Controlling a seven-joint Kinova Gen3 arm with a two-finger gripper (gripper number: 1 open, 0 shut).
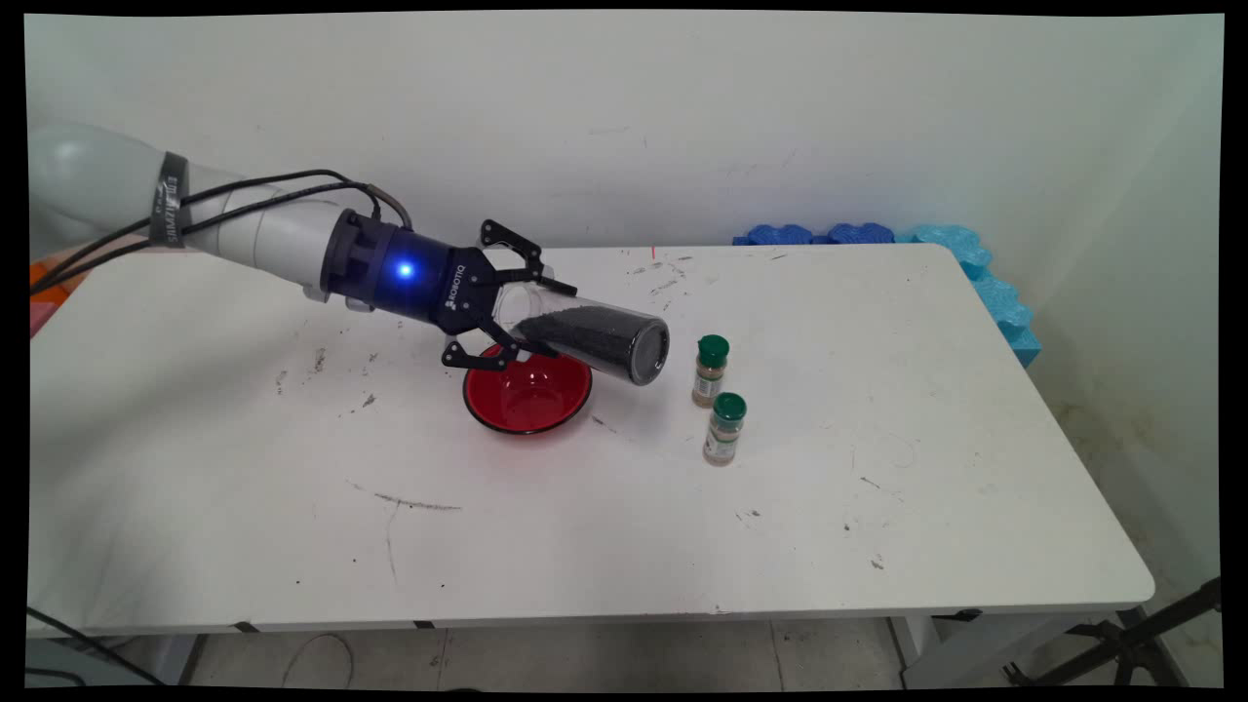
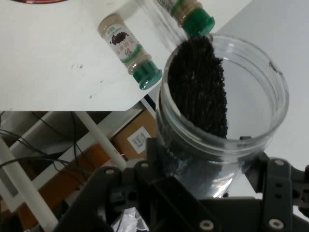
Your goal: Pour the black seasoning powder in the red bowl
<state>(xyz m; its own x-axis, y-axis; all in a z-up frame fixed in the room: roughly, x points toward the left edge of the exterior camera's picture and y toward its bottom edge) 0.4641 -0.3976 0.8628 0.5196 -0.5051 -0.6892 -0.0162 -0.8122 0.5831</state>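
The end effector [image 1: 522,312] pinches a clear plastic jar of dark grains [image 1: 595,338], tipped sideways; a red bowl [image 1: 527,395] sits just beneath.

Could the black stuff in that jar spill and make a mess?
Maybe. The claw holds the clear jar almost sideways, so the black grains might slide out. Its far end pokes past the red bowl, so grains might miss it. The jar also hangs close to two spice bottles and might bump them.
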